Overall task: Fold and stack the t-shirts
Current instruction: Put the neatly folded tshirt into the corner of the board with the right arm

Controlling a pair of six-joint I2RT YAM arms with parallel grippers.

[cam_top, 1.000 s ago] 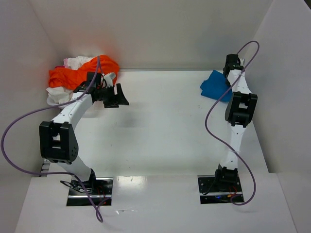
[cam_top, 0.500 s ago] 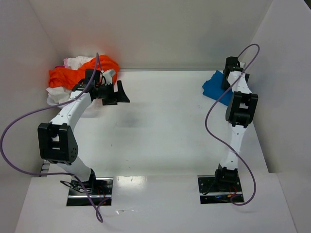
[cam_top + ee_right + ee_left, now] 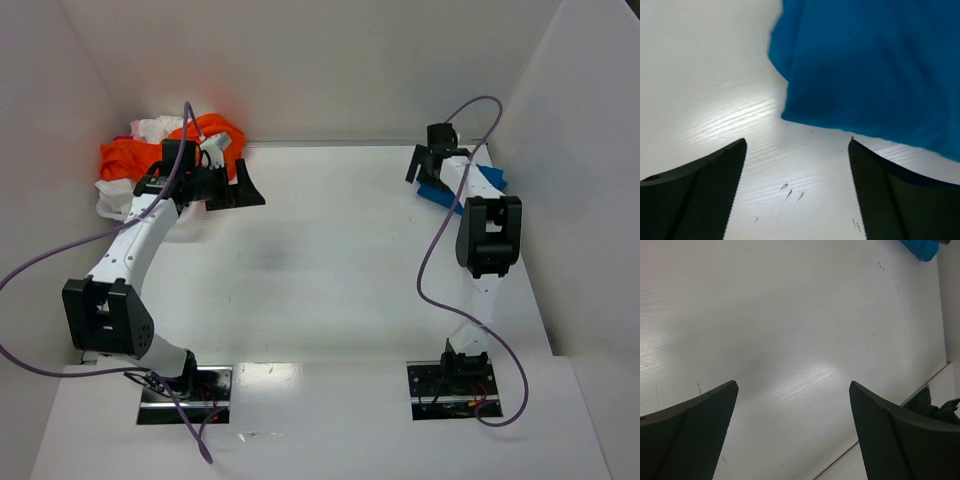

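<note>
Both arms have swung: the right gripper (image 3: 420,165) has moved in over the blue t-shirt (image 3: 492,180) at the far right corner of the table (image 3: 330,260), jaws wide and empty. Equally wide and empty, the left gripper (image 3: 243,186) hangs beside the orange t-shirt (image 3: 125,158) heaped at the far left corner. It likely takes that one next.

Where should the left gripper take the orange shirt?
Probably the bunched edge of the orange shirt nearest the left gripper, from above on the open-table side. It lies crumpled atop the white shirts in the far-left corner, walls behind.
</note>
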